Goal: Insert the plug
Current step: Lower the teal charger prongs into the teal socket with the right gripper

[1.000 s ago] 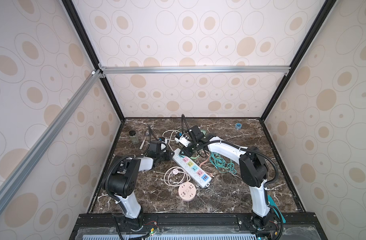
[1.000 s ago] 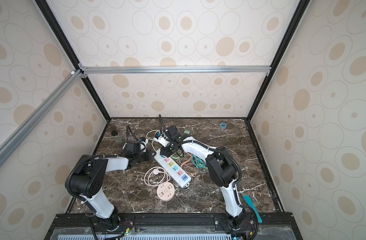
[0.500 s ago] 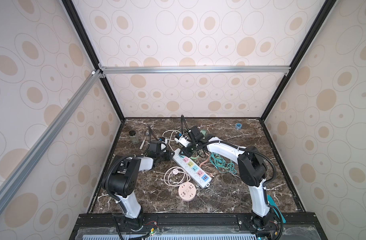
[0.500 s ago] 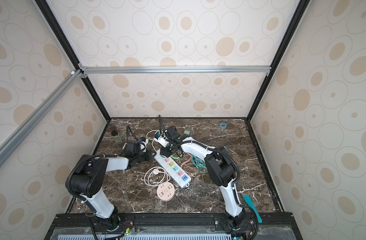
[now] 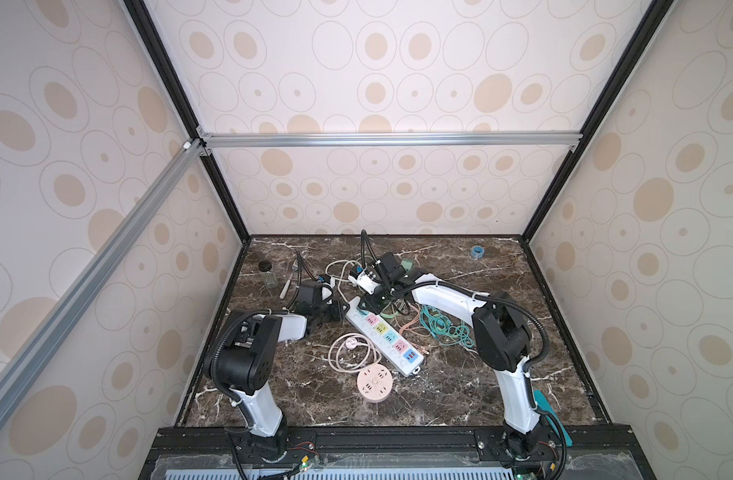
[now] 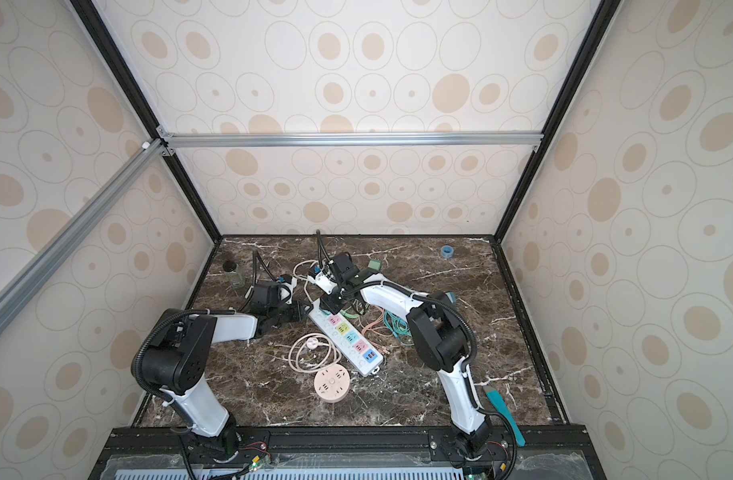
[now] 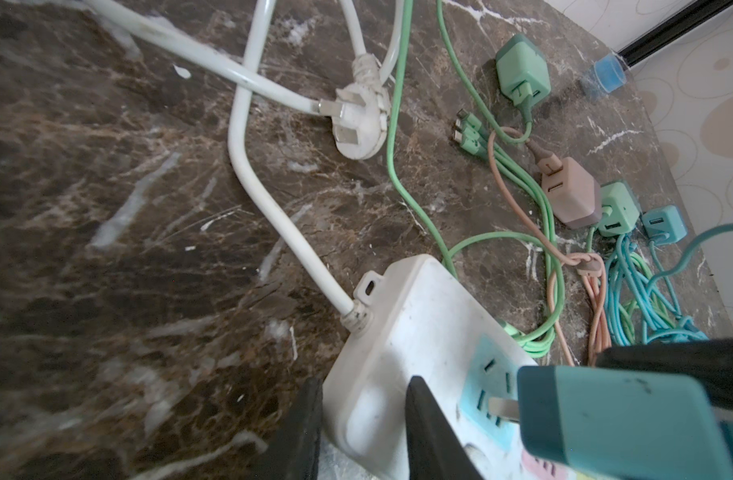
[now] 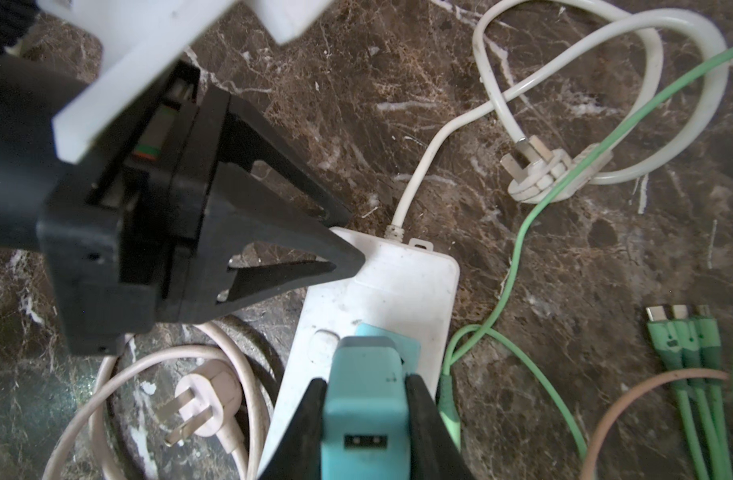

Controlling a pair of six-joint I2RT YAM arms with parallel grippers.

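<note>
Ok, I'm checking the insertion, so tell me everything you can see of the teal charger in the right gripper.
The teal charger is a scuffed plastic-looking cube with a USB port on its rear face. The right gripper pinches its two sides. It sits over the blue end socket of the power strip, one metal prong showing at the slots, so not fully seated.

We find the power strip (image 5: 383,334) crowded at its cord end: the left gripper (image 5: 335,311) clamps it there, and the right gripper (image 8: 365,384) holds the teal plug (image 8: 365,415) at the nearest socket. Tangled cables (image 5: 444,328) line its right-arm side, a pink cord loop (image 8: 169,354) its left-arm side, and a round socket (image 5: 375,384) sits near its other end. The remaining sockets are open from above; elsewhere on the table (image 5: 564,332) are a small jar, a blue tape roll and a teal tool.
</note>
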